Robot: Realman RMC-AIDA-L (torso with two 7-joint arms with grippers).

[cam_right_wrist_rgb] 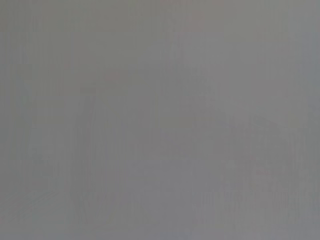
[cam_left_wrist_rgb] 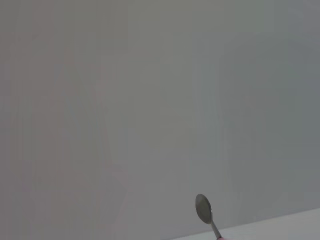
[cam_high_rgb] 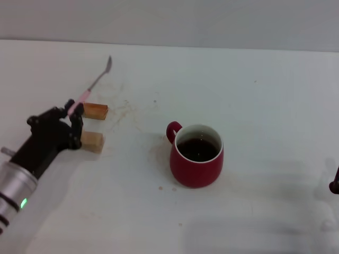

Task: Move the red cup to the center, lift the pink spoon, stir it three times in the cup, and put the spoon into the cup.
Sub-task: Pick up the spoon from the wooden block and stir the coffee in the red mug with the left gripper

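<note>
The red cup (cam_high_rgb: 196, 156) stands upright near the middle of the white table (cam_high_rgb: 254, 95), holding dark liquid, its handle turned to the far left. My left gripper (cam_high_rgb: 74, 114) is at the left, shut on the pink handle of the pink spoon (cam_high_rgb: 94, 83). The spoon is lifted and slants up and away, its grey bowl end pointing to the far side. The left wrist view shows only that bowl end of the spoon (cam_left_wrist_rgb: 203, 209) against a grey wall. A small dark part of my right arm (cam_high_rgb: 334, 185) shows at the right edge.
Two tan wooden blocks (cam_high_rgb: 96, 111) (cam_high_rgb: 92, 141) lie on the table just right of the left gripper. Faint brown stains and crumbs mark the tabletop between the blocks and the cup. The right wrist view shows only plain grey.
</note>
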